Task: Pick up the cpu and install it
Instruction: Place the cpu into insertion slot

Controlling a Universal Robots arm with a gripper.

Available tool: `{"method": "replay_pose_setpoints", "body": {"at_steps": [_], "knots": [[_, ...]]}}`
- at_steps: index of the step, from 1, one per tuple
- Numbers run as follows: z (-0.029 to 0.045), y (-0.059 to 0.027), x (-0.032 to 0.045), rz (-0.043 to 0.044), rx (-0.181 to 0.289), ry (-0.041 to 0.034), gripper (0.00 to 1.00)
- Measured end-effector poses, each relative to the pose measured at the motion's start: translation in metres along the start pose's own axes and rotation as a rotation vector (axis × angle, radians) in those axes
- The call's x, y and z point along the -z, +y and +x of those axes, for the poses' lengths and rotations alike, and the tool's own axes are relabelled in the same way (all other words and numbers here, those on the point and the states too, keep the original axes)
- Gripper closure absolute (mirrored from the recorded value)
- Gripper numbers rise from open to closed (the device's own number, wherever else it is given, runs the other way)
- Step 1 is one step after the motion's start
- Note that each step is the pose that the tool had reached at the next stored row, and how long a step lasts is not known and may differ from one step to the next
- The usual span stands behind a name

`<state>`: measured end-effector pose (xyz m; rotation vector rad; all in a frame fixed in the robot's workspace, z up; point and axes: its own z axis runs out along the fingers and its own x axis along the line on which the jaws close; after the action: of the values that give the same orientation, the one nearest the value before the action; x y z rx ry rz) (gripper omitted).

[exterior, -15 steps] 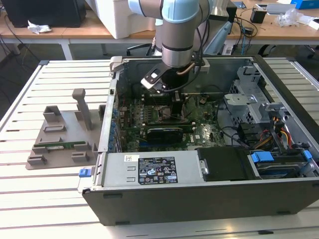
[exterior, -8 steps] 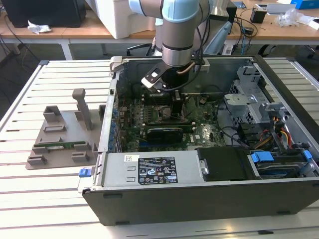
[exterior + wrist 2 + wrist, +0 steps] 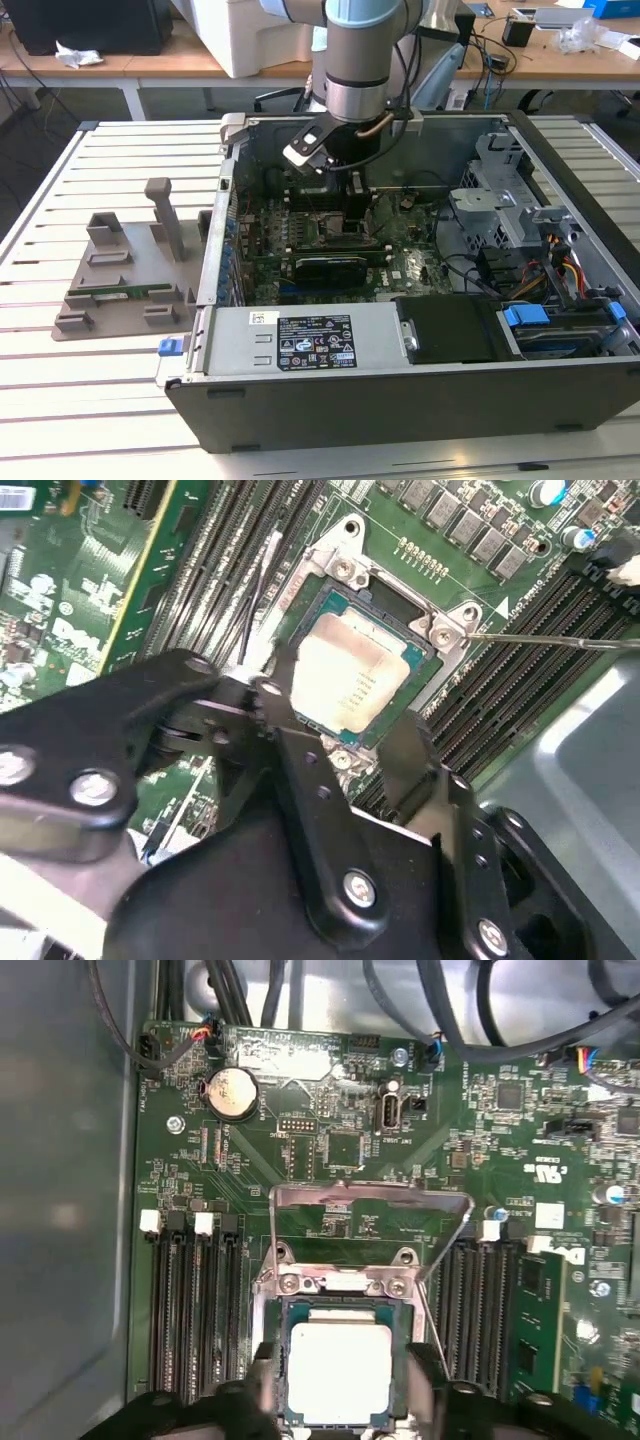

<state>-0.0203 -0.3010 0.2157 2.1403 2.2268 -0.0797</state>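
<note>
The cpu (image 3: 340, 1368) is seen lying flat in the motherboard's socket (image 3: 340, 1282), silver top upward, with the socket's retention frame (image 3: 370, 1196) swung up and open. The hand (image 3: 342, 720) is held directly over the socket, close to the cpu. Whether it is clenched on the chip or released cannot be told. Memory slots (image 3: 195, 1300) run along both sides of the socket. The open computer case (image 3: 400, 390) rests on the slatted surface (image 3: 100, 390).

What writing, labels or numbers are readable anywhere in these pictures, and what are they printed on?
Sticker on the computer case, exterior view: print too small to read.
The cpu, metal top, second wrist view: faint marks, unreadable.
Motherboard, first wrist view: white lettering too small to read.
So nothing can be quoted.
</note>
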Motion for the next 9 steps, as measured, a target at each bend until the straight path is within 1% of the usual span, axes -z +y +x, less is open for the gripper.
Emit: {"method": "replay_pose_setpoints", "body": {"at_steps": [2,3,4,5,7,8,9], "knots": [[-0.0004,0.0,0.0052,0.0002,0.0,-0.0018,0.53],[-0.0006,0.0,0.0079,0.0,0.0,-0.0018,0.53],[-0.0008,0.0,0.0103,0.0001,0.0,-0.0019,0.58],[-0.001,0.0,0.0133,0.0001,0.0,-0.0019,0.58],[-0.0022,0.0,0.0304,0.0001,0.0,-0.0025,0.83],[-0.0027,-0.0001,0.0361,0.0001,0.0,-0.003,0.83],[-0.0031,0.0,0.0428,0.0001,0.0,-0.0033,0.89]]}}
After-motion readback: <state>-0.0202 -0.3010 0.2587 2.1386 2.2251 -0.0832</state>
